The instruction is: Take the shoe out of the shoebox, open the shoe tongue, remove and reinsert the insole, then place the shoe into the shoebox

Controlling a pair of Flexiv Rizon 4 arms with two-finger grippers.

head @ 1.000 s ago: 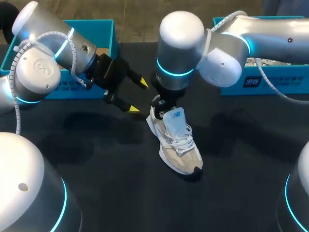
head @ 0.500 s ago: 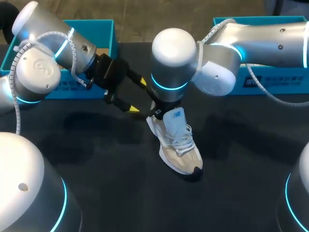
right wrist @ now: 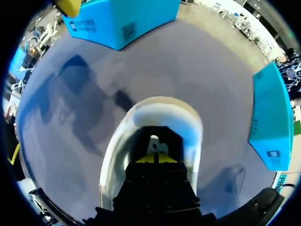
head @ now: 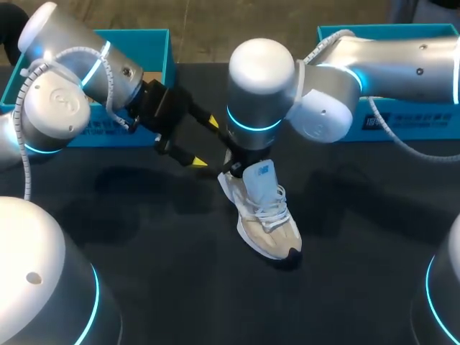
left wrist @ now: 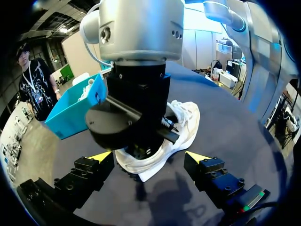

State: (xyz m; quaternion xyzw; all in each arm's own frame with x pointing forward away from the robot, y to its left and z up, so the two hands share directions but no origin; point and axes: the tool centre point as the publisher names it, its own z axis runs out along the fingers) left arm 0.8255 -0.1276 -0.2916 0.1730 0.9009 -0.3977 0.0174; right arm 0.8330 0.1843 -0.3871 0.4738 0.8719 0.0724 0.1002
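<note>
The sneaker [head: 264, 219] is out on the black table [head: 144, 237], standing on its sole between the left turquoise box [head: 154, 50] and the right turquoise box [head: 417, 118], with its toe towards the robot's side and its pale blue tongue [head: 260, 178] raised. The right gripper [right wrist: 155, 159] is sunk into the heel opening from above, yellow tips drawn together down inside. Whether the insole is pinched between them cannot be made out. The left gripper [head: 205, 142] is held just beside the heel, fingers wide apart, with nothing between them. The shoe is judged a light thing: a soft upper that will give under a squeeze, loose laces [head: 269, 208] that could snag, and a stiffer sole underneath. The insole is likely thin, bendy foam held in by friction, so it is best caught at its heel edge and peeled upward. With so little weight, the whole shoe may be lifted along with it unless it is pinned at the heel or sole, and the open left gripper is well placed for that. Against a second ago, the right wrist has been shifted slightly and lowered a little, the gripper having already been at the heel collar then. Over the last half second almost nothing has shifted. The left gripper and the sneaker have been left where they were.
</note>
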